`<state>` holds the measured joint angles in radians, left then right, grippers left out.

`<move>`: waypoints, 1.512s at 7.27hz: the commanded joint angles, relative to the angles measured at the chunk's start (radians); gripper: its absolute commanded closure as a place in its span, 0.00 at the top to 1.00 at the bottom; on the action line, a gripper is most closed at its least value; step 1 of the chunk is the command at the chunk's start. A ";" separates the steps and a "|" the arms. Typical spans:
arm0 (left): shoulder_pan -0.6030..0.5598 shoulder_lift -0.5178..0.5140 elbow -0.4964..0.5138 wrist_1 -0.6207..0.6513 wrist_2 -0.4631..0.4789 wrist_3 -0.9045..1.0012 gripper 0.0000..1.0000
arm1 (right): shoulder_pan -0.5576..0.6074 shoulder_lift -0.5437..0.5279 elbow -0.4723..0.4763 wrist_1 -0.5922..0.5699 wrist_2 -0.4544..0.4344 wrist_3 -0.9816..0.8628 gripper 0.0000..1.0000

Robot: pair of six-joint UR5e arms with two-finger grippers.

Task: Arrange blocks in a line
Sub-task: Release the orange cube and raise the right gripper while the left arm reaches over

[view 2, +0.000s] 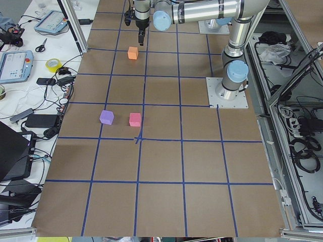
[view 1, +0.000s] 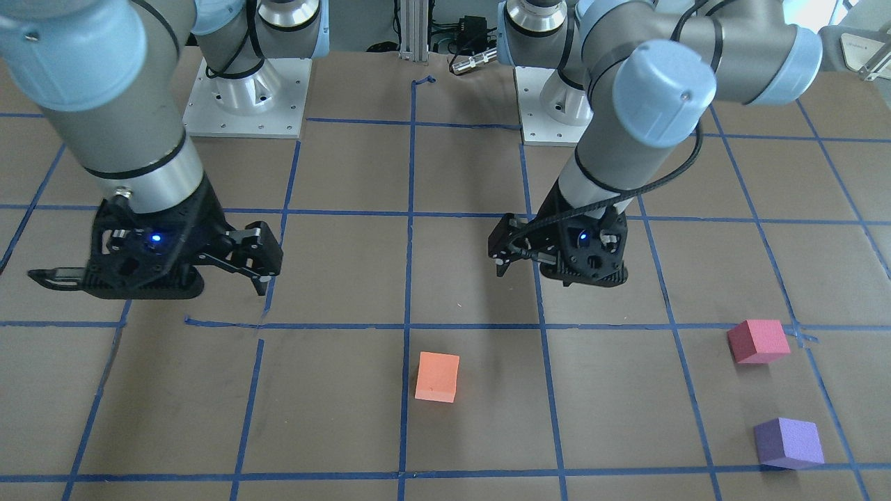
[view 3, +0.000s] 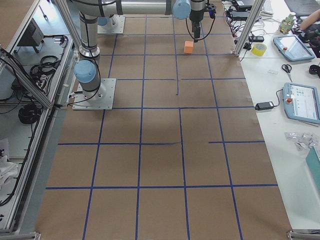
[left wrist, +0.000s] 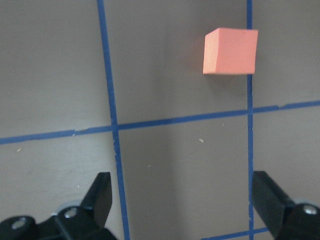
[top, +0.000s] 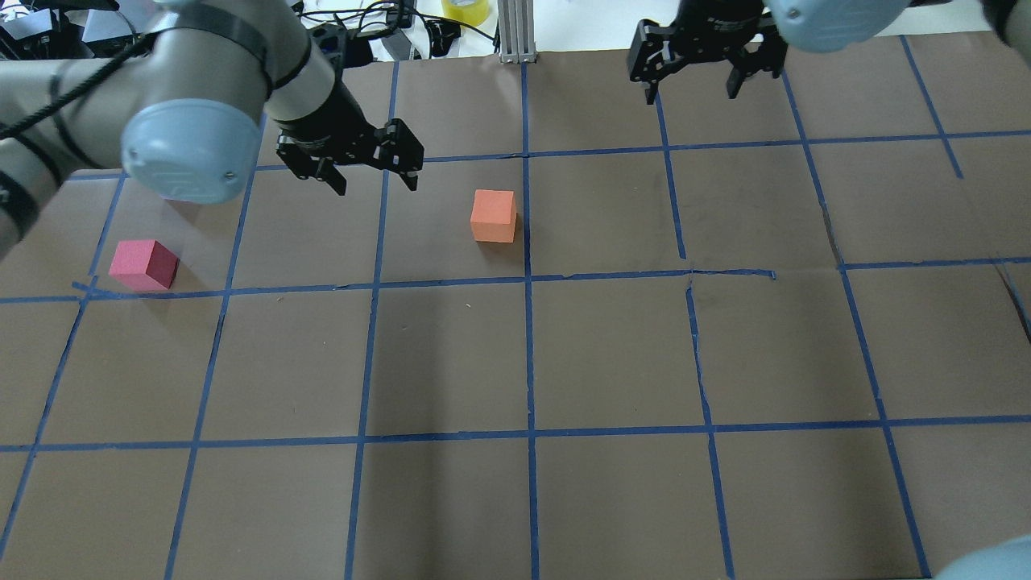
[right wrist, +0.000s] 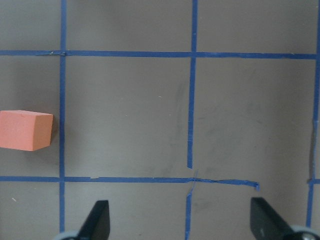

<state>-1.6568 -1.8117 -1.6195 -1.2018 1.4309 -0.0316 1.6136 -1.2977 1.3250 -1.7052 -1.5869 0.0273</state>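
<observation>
Big brown paper-covered table (top: 564, 499) ruled into squares with blue tape, and both arms are out over it. The left arm (top: 201, 97) reaches in over the half of the table away from the robot's bases, wrist pointing down. The right arm (view 1: 104, 104) does much the same on the other side of the centre tape line.

The left gripper (top: 375, 184) hangs above the table with its jaws spread wide and nothing between them. Its wrist view shows only bare paper and tape between the two black fingers (left wrist: 102, 195). The right gripper (top: 691, 95) is also off the surface, jaws apart and empty, well away from every block.

Now the blocks, all three sitting flat on the table. The orange block (top: 493, 215) lies about midway along the table, in the half toward the operators' edge, with one side just beside the centre tape line. It is near the left gripper but not touching it. The pinkish-red block (top: 143, 264) sits well off to the robot's left of the orange one, close to a tape crossing. The purple block (view 1: 789, 442) is near the pinkish-red one, a small gap between them, on its operators'-edge side. It is hidden in the overhead view.
</observation>
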 commanded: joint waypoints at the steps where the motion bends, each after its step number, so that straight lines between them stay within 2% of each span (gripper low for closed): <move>1: -0.056 -0.151 0.004 0.193 -0.006 -0.065 1.00 | -0.040 -0.015 0.014 0.006 -0.010 -0.017 1.00; 2: -0.075 -0.216 0.016 0.259 -0.006 -0.068 1.00 | -0.044 -0.034 0.058 0.016 -0.045 -0.001 1.00; 3: -0.108 -0.280 0.053 0.324 0.003 -0.118 1.00 | -0.038 -0.098 0.109 0.018 -0.062 -0.001 1.00; 4: -0.126 -0.335 0.096 0.330 0.003 -0.152 1.00 | -0.038 -0.156 0.178 0.021 -0.051 -0.004 1.00; 5: -0.126 -0.374 0.114 0.337 0.003 -0.152 1.00 | -0.038 -0.167 0.230 0.010 -0.060 -0.015 1.00; 8: -0.130 -0.445 0.116 0.398 0.003 -0.137 1.00 | -0.038 -0.199 0.233 0.013 -0.044 -0.013 1.00; 9: -0.130 -0.437 0.112 0.400 0.008 -0.143 0.79 | -0.037 -0.205 0.238 0.001 -0.044 -0.012 1.00; 10: -0.130 -0.431 0.127 0.419 0.060 -0.121 0.56 | -0.037 -0.210 0.235 0.003 -0.035 -0.004 1.00; 11: -0.130 -0.429 0.125 0.460 0.130 -0.084 0.14 | -0.037 -0.215 0.227 0.007 0.019 -0.004 1.00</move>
<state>-1.7870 -2.2440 -1.4975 -0.7797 1.4908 -0.1496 1.5766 -1.5060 1.5582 -1.7010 -1.6113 0.0206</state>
